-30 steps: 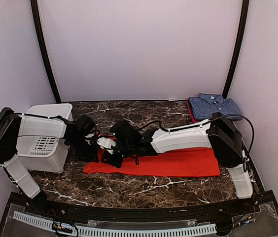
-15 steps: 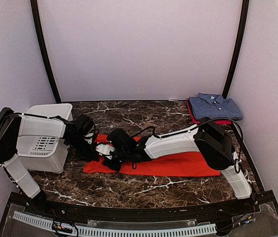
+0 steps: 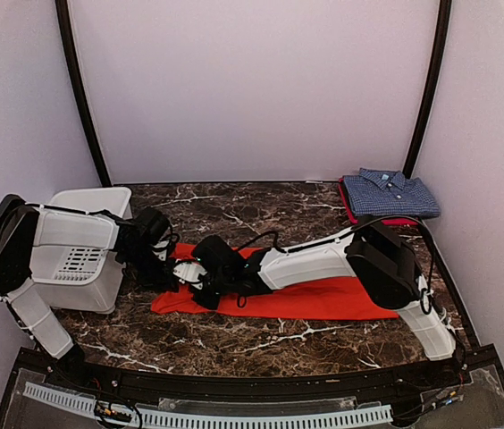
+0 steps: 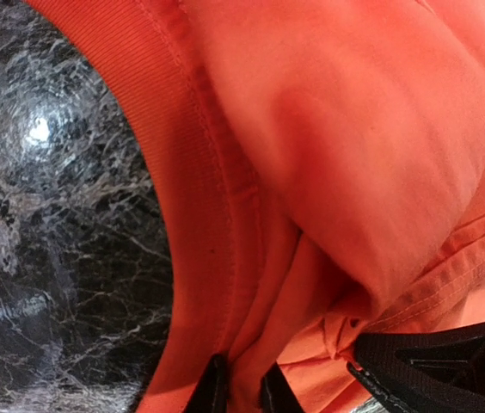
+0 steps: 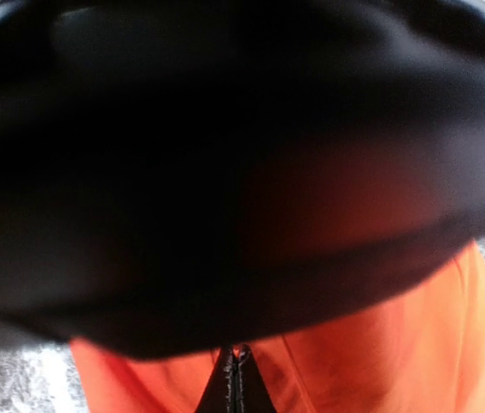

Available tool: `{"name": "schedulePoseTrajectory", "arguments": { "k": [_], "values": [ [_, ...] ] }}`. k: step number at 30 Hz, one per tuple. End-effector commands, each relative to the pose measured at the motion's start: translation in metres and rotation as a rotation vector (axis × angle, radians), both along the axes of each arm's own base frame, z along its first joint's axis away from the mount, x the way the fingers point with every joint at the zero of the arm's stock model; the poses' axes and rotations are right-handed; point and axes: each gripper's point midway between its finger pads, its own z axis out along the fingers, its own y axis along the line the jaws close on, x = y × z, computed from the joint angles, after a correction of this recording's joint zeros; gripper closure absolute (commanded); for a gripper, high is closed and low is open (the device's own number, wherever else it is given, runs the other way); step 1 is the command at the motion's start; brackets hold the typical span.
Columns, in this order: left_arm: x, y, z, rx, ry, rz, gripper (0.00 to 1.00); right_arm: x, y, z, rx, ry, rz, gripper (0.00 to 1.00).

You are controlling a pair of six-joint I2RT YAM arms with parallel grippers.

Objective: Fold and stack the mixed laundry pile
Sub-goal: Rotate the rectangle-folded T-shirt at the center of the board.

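Left gripper (image 4: 244, 391): fingertips close together, narrow gap, a bunched fold of the orange-red shirt (image 4: 354, 129) pinched between them. Ribbed hem of the shirt runs just left of the fingers; more folds are gathered to their right.

Right gripper (image 5: 234, 379): fingers pressed tip to tip, fully closed. Orange cloth lies directly beyond the tips. I cannot tell whether any cloth is caught between them. A dark blurred mass fills the upper part of this wrist view.

Both pairs of fingers are down at the same end of the shirt, near each other. The rest of the shirt lies flat on the marble table (image 4: 53, 215), stretching away along the right arm.

White basket (image 3: 91, 290): beside the left arm, apart from the shirt.

Blue-checked shirt (image 3: 388, 194): folded, collar up, well beyond both grippers at the far right corner, with a red layer (image 3: 345, 207) showing under it.
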Motion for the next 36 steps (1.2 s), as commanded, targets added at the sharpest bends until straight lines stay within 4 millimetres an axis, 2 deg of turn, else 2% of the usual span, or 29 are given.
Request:
{"name": "schedulePoseTrajectory", "arguments": {
  "k": [1,6,10,18,24,28,29,32,34,36],
  "values": [
    [0.001,0.004,0.000,0.009,0.003,0.013,0.92,0.004,0.000,0.040,0.057,-0.086,-0.028,1.00],
    [0.008,0.004,0.002,0.018,-0.007,0.020,0.97,0.003,-0.003,0.085,0.156,-0.121,-0.038,1.00],
    [0.016,0.004,0.006,0.027,-0.023,0.022,0.99,0.004,-0.008,0.098,0.184,-0.135,-0.056,1.00],
    [0.030,0.012,0.023,0.055,-0.062,0.039,1.00,0.002,-0.015,0.095,0.176,-0.118,-0.067,1.00],
    [0.029,0.022,0.005,0.099,-0.020,0.052,0.98,-0.001,-0.022,0.098,0.187,-0.121,-0.068,1.00],
    [0.032,0.024,-0.001,0.106,-0.023,0.069,0.97,-0.009,-0.019,0.083,0.174,-0.077,-0.041,1.00],
    [0.034,0.025,-0.002,0.117,-0.025,0.072,0.96,-0.012,-0.017,0.080,0.177,-0.054,-0.030,1.00],
    [0.038,0.028,0.000,0.135,-0.029,0.080,0.84,-0.020,-0.006,0.060,0.145,0.018,0.010,1.00],
    [0.042,0.028,0.011,0.131,-0.059,0.090,0.80,-0.021,-0.003,0.049,0.110,0.059,0.012,1.00],
    [0.045,0.029,0.030,0.117,-0.110,0.103,0.75,-0.023,-0.004,0.047,0.108,0.094,0.003,0.91]
  ]
}}
